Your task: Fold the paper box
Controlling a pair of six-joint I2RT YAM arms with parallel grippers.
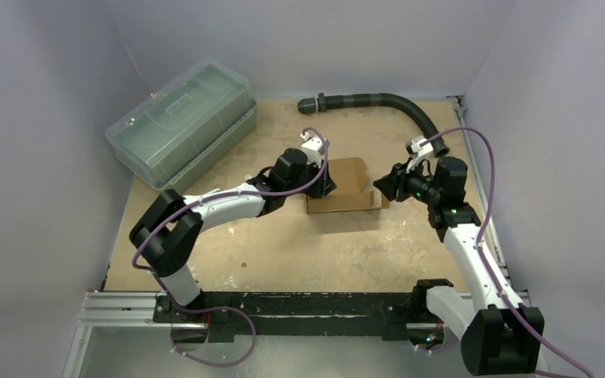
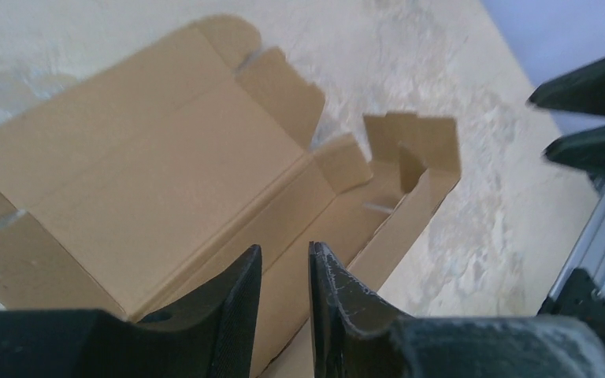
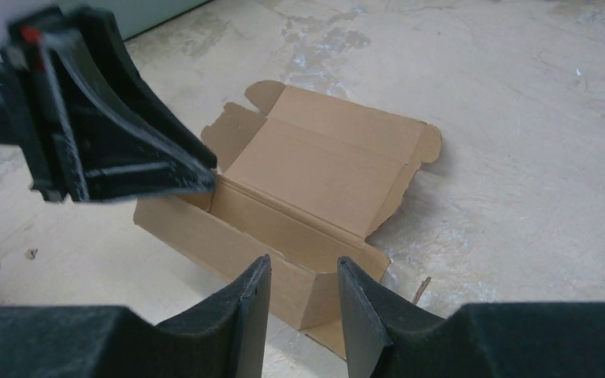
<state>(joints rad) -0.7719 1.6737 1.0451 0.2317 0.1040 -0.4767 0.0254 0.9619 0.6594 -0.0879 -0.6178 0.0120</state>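
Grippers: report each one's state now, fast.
Left gripper: open narrowly over the paper box, nothing clamped.
Right gripper: open, at the paper box's end, holding nothing.

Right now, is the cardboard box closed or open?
Open. The cardboard box has its walls standing, but the lid panel lies spread flat behind it, showing the inside.

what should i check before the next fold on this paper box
1. Paper box lid lying open behind the tray: ok.
2. Front wall standing upright: ok.
3. Right gripper open, facing the box's end: ok.
4. Left gripper actually clamping a wall: not ok.
5. Lid's side flaps folded in: not ok, splayed out.
6. Plastic bin clear of both arms: ok.
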